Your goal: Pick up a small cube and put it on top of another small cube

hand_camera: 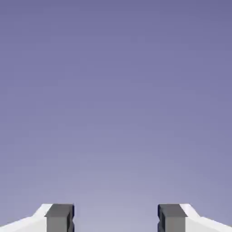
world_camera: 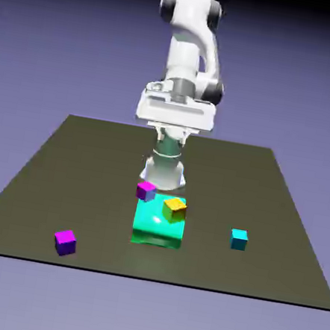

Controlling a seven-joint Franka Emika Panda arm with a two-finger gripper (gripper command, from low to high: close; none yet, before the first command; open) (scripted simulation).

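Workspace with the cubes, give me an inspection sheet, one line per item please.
Surface: dark table, flat.
Job's things: small cyan cube alone toward the exterior view's right, not held.
Clutter: large teal-green block; yellow cube tilted on the block; magenta cube at the block's far corner; second magenta cube near the front.
Grippers: gripper open, nothing between the fingertips, facing backdrop only.
Cables: nothing seen.
Surroundings: plain blue-violet backdrop.

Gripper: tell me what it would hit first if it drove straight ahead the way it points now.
Nothing, as far as the hand view shows: beyond the gripper, jaws apart, lies only plain blue-violet backdrop. No cube or table is in that line, though depth is unclear.
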